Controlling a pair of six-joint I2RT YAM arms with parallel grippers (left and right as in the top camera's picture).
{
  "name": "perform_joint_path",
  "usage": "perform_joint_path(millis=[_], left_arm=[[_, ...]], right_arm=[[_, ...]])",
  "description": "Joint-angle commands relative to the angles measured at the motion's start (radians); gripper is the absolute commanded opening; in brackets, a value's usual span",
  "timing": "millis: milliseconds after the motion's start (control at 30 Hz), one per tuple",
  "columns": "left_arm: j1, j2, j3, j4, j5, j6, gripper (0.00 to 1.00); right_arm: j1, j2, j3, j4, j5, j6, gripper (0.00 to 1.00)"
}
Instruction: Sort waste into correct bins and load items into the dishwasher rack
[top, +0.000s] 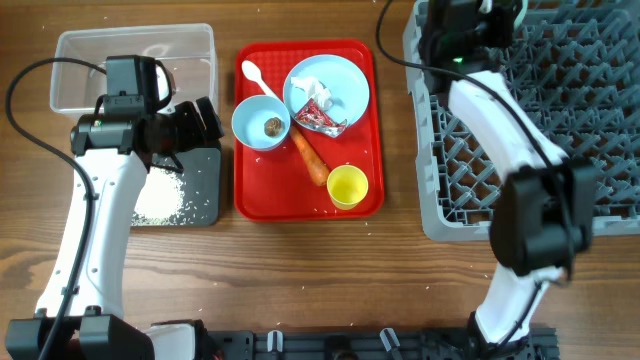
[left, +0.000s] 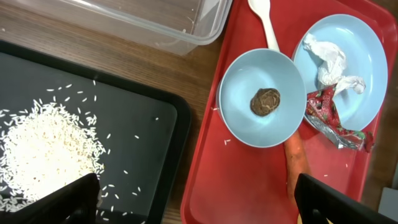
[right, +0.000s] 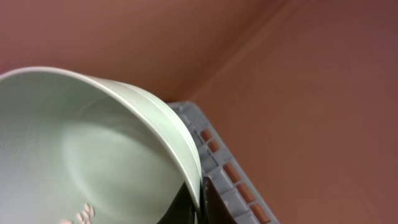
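Our right tool (right: 198, 208) pinches a bowl (right: 93, 149), likely light, rigid and slick, by its thin rim at the rack (right: 233, 183); our left tool (left: 199, 205) hangs open.

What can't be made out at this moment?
Overhead: the bowl in the right gripper is hidden under the arm, at the top edge.
Right wrist: the bowl fills the left of the view; only a rack corner shows, fingers cut off by the bottom edge.
Left wrist: carrot end cut off below; cup out of frame.
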Motion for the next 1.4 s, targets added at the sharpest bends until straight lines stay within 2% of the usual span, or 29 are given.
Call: perform_joint_path(millis=[0,167,367,667,700,733,800,867,1067,1233,1300,1367], left_arm=[[0.008,0.006,0.001,0.002,-0.003,0.009,1.0],[0.008,0.006,0.001,0.006,-0.011,0.009,1.0],[0.008,0.006,0.001,0.036,-0.015,0.009,1.0],[0.008,0.006,0.001,0.041,-0.015,0.01,1.0],[0.008,0.006,0.001,0.041,-0.015,0.01,1.0],[0.008,0.006,0.001,0.041,-0.015,0.01,1.0],[0.008,0.006,0.001,0.045,-0.015,0.01,1.0],[0.008,0.006,0.001,0.044,-0.019,0.01,1.0],[0.008,0.006,0.001,0.043,-0.022,0.01,1.0],[0.008,0.006,0.001,0.043,-0.022,0.01,1.0],[0.008,0.006,0.001,0.044,-0.022,0.01,1.0],[0.008,0.006,0.001,0.044,-0.022,0.01,1.0]], right_arm=[[0.003,0.106,0.003,0.159,0.12,-0.219,0.04],[0.005,0.156,0.001,0.192,0.132,-0.258,0.04],[0.05,0.159,-0.031,0.119,0.084,-0.203,0.04],[0.051,0.16,-0.031,-0.086,0.019,-0.057,0.04],[0.056,0.16,-0.031,-0.116,0.011,-0.058,0.08],[0.067,0.16,-0.031,-0.152,0.015,-0.059,0.2],[0.113,0.16,-0.031,-0.206,0.044,-0.06,0.74],[0.172,0.159,-0.031,-0.226,0.044,-0.086,0.98],[0.223,0.139,-0.03,-0.229,0.018,-0.086,1.0],[0.219,-0.002,0.002,-0.223,-0.082,-0.082,1.0],[0.255,-0.103,0.005,-0.274,-0.197,-0.07,0.99],[0.31,-0.201,0.005,-0.422,-0.433,0.077,0.95]])
